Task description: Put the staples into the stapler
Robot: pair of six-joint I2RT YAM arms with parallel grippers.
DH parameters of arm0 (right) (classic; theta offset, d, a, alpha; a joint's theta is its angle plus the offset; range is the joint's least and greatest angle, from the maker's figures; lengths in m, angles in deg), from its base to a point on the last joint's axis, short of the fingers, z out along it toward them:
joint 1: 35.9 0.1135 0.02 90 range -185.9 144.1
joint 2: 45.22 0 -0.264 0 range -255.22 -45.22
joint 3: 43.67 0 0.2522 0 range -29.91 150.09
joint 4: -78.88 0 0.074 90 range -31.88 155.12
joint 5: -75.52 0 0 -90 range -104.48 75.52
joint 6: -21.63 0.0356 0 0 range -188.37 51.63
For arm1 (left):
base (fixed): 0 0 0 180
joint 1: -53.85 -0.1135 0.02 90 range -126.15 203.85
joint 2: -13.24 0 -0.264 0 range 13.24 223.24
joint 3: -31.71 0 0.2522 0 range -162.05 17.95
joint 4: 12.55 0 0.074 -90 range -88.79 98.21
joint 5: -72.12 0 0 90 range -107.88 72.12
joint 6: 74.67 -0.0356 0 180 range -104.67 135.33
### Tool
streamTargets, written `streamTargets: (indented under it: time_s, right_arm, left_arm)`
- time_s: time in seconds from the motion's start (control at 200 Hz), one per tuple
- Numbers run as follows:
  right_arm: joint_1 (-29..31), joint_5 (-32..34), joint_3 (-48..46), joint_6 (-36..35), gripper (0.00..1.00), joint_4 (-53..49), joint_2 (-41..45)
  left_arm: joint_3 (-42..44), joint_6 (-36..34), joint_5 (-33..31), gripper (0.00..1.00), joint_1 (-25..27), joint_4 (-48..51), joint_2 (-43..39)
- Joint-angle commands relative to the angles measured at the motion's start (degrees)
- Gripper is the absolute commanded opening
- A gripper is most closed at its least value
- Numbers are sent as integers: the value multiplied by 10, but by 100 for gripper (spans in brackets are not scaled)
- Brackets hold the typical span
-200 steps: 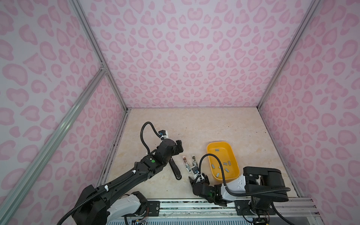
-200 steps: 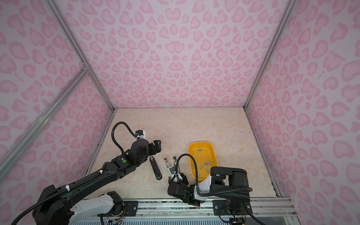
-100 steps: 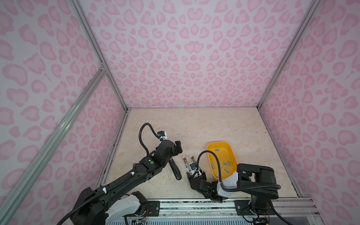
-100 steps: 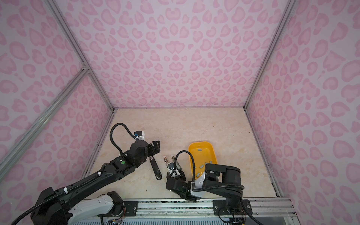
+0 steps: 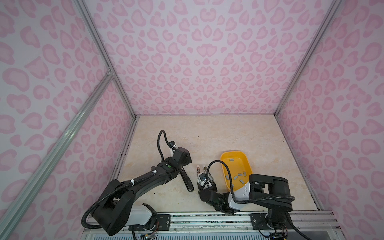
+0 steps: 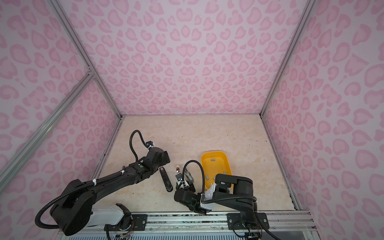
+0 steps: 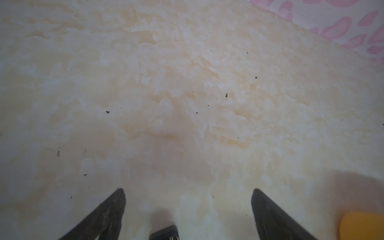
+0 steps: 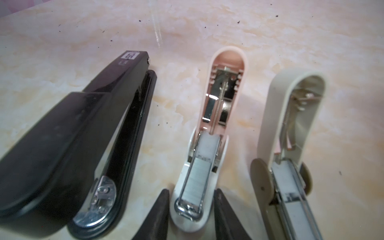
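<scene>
Three staplers lie side by side on the table. The pink stapler lies with its lid flipped open, and a grey strip of staples sits in its metal channel. My right gripper is closing on the front end of its white base, one finger on each side. In both top views this gripper sits low at the near end of the pink stapler. More loose staples lie in the yellow tray. My left gripper is open and holds nothing.
A black stapler lies shut to the left of the pink one, its far end under my left gripper. A beige stapler lies open on the other side. The yellow tray stands just beyond my right arm.
My right gripper has slid forward and left along the table to the pink stapler's near end, and its jaws have narrowed around the base. The left arm has moved lower and a little sideways.
</scene>
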Motion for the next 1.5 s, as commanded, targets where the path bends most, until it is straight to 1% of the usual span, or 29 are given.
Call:
streamTargets:
  time_s: [0.0,0.17,0.305,0.465,0.56,0.675,0.745,0.885,1.225,1.385,1.495]
  right_arm:
    - [0,-18,-4,-9,34,-71,-10]
    - [-5,-13,1,-6,29,-75,-18]
    - [-6,-6,0,-2,29,-79,-19]
    - [-6,-7,2,-1,30,-80,-22]
    - [-7,-6,3,-1,28,-80,-23]
    - [-7,-9,2,1,24,-79,-22]
    - [-7,-10,-2,2,23,-73,-22]
    - [-10,-14,-6,5,22,-64,-20]
    - [-18,-20,-18,13,20,-52,-17]
    - [-25,-23,-26,19,20,-43,-16]
    - [-26,-22,-28,20,21,-39,-16]
  left_arm:
    - [2,-16,1,96,-5,-38,14]
    - [7,-48,41,96,-8,-87,41]
    - [15,-59,59,96,-8,-121,54]
    - [12,-70,67,97,-8,-123,68]
    - [12,-77,70,100,-8,-122,73]
    - [33,-79,71,94,-8,-152,81]
    - [45,-82,69,91,-8,-159,91]
    - [57,-95,79,87,-8,-179,90]
    - [83,-183,178,73,-5,-271,82]
    - [109,-207,218,72,1,-316,59]
    - [117,-234,235,71,19,-335,49]
